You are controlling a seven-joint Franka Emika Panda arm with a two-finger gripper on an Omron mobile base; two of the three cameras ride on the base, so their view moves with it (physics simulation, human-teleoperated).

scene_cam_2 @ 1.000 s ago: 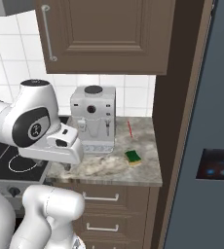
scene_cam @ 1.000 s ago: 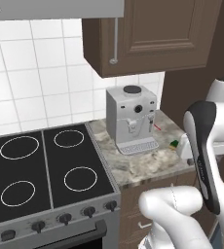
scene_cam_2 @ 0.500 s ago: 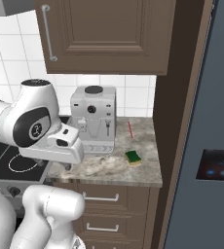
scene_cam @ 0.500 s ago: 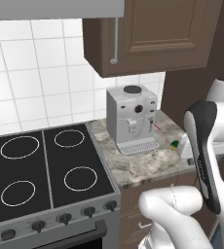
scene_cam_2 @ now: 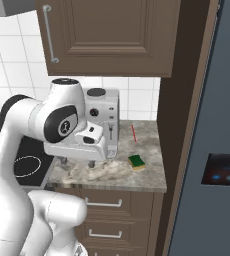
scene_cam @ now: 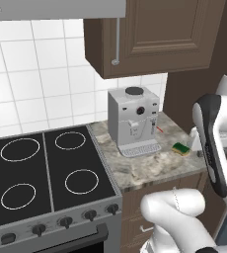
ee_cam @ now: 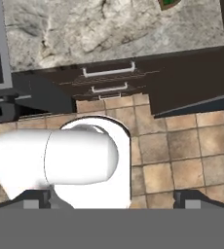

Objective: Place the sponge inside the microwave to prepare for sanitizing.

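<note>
The sponge [scene_cam_2: 136, 161], a small yellow block with a green top, lies flat on the marble counter [scene_cam_2: 112, 175] to the right of the white coffee machine [scene_cam_2: 103, 112]. It also shows as the sponge [scene_cam: 181, 147] and at the top edge as the sponge [ee_cam: 170, 3]. My gripper [scene_cam_2: 77, 163] hangs in front of the counter, left of the sponge and apart from it. Its jaws stand open with nothing between them. The hand looks down past the counter edge at the drawers and the floor, with the gripper [ee_cam: 113, 199] open. The microwave is out of view.
A black four-ring stove [scene_cam: 41, 173] lies left of the counter. Brown wall cabinets [scene_cam_2: 112, 35] hang above. A tall dark grey appliance with a lit panel [scene_cam_2: 224, 176] stands to the right. A thin red stick [scene_cam_2: 134, 133] lies behind the sponge.
The arm's elbow and hand have swung a little to the right, toward the sponge. The jaws stay open and the sponge has not moved.
</note>
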